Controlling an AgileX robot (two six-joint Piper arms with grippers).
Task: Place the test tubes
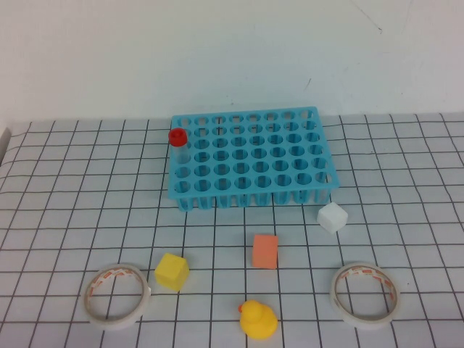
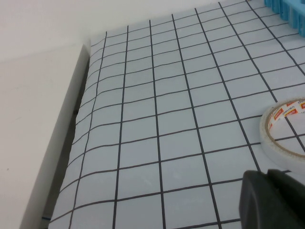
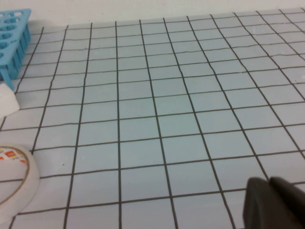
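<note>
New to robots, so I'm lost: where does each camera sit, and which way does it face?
High view: raised on the robot's side, angled down at rack, test tube, left tape roll, right tape roll; no arm shows.
Left wrist view: on the left arm, low, facing left tape roll and rack corner; left gripper, shut, near that roll.
Right wrist view: on the right arm, facing right tape roll, white cube, rack; right gripper, shut, well away from that roll.
Shared: all see the rack.
</note>
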